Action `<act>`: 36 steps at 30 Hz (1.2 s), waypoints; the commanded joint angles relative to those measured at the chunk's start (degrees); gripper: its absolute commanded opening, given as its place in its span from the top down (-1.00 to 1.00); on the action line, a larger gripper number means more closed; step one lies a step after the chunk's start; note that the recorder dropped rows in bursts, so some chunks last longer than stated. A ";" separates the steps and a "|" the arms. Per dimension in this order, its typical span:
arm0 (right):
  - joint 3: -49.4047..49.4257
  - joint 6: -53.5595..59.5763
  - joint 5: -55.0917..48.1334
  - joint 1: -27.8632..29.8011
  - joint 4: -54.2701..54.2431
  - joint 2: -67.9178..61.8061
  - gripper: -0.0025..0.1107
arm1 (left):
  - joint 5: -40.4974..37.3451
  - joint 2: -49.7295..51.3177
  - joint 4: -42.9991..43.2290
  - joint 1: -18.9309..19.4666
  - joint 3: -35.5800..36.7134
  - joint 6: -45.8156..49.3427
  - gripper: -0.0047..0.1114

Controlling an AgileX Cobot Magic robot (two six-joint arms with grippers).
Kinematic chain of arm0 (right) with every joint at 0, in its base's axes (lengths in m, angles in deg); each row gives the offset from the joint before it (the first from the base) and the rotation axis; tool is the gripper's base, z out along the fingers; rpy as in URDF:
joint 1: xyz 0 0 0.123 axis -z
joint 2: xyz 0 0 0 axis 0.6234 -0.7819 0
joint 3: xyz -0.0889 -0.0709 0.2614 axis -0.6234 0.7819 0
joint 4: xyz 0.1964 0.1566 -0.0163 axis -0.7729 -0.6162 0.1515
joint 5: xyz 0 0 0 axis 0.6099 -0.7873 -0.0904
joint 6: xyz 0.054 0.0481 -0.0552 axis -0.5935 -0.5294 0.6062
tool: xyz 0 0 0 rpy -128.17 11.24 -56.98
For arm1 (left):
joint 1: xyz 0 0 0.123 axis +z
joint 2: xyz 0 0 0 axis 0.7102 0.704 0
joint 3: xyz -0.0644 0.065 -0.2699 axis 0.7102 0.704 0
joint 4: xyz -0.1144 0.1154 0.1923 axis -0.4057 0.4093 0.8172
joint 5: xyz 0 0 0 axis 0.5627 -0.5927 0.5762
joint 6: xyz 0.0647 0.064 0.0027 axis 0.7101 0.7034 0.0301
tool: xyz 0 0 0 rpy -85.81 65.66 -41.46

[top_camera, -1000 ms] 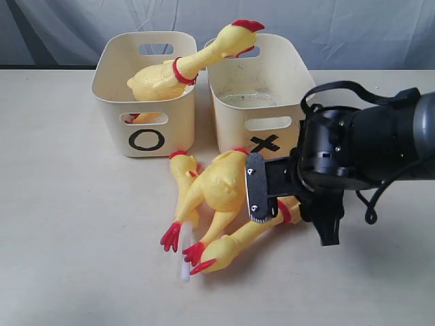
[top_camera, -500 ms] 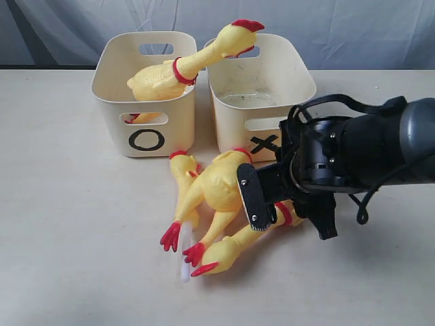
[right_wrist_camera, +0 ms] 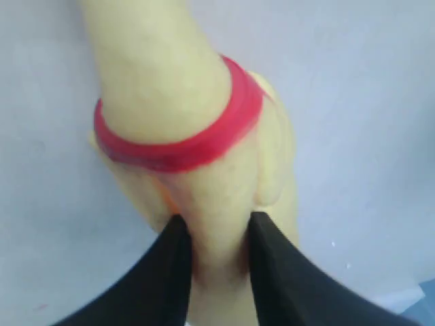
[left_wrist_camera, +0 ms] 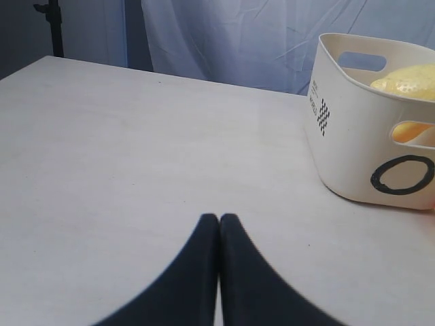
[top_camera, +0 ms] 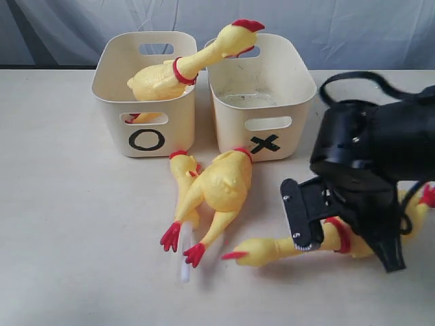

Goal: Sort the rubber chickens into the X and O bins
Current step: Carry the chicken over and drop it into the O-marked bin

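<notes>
Evidently the right end effector (right_wrist_camera: 216, 234) is pinching a held rubber chicken (top_camera: 272, 249) by the body, just beside its red ring (right_wrist_camera: 178, 139). In the right wrist view the yellow skin dents between the two fingers, so the toy looks soft and hollow. In the exterior view this chicken lies low at the near right of the counter (top_camera: 68, 238), beak to the left, with its body mostly hidden behind the arm. Whether it touches the counter cannot be told.

It is probably light, and the bumpy skin should resist slipping, but the long neck is likely to flop and swing once lifted. A grip close to the ring or on the thicker body seems safest.

The left end effector (left_wrist_camera: 219, 221) hangs over bare counter with its fingers pressed together, holding nothing.

Another chicken in the O bin (top_camera: 144, 102) drapes its neck onto the rim of the X bin (top_camera: 262, 102). A large rubber chicken (top_camera: 221, 187) and a small rubber chicken (top_camera: 183, 182) lie just near of the bins, touching each other.
</notes>
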 commanded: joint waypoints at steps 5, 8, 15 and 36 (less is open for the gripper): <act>-0.13 -5.59 -5.00 0.47 10.45 21.62 0.97 | 0.47 0.21 0.12 -0.09 -0.43 -0.05 0.92; -0.13 -18.45 12.05 0.47 16.22 31.66 0.97 | 0.47 0.21 0.12 -0.09 -0.43 -0.05 0.92; -0.13 -50.22 60.32 0.57 33.28 35.24 0.97 | 0.47 0.21 0.12 -0.09 -0.43 -0.05 0.92; -28.57 -30.81 100.15 0.57 -37.79 -17.64 0.97 | 0.47 0.21 0.12 -0.09 -0.43 -0.05 0.92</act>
